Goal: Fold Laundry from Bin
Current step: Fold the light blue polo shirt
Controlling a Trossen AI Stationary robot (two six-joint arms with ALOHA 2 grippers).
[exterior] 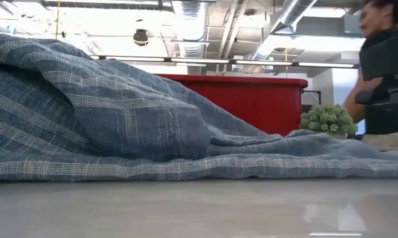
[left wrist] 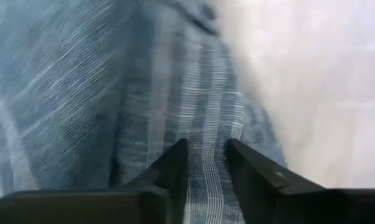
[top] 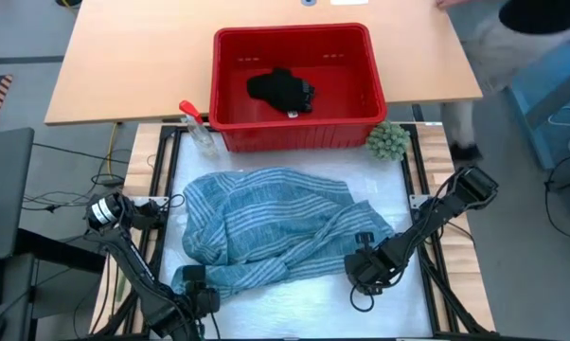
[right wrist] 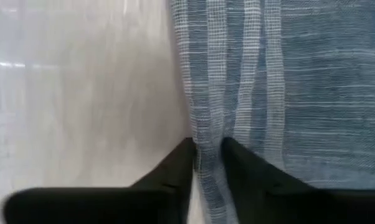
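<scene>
The shirt (top: 266,223) is bunched up, not folded, my left gripper (left wrist: 207,163) and right gripper (right wrist: 207,155) close on its six o'clock edge, black piece (top: 281,90) waits in the bin (top: 294,133) at twelve.

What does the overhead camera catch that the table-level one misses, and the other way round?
Only the high view shows both arms: the left gripper and right gripper closing on the striped shirt's near edge, a small black piece inside the bin, and a spray bottle. Only the low view shows the ceiling. Both show shirt, bin and green fuzzy ball.
</scene>
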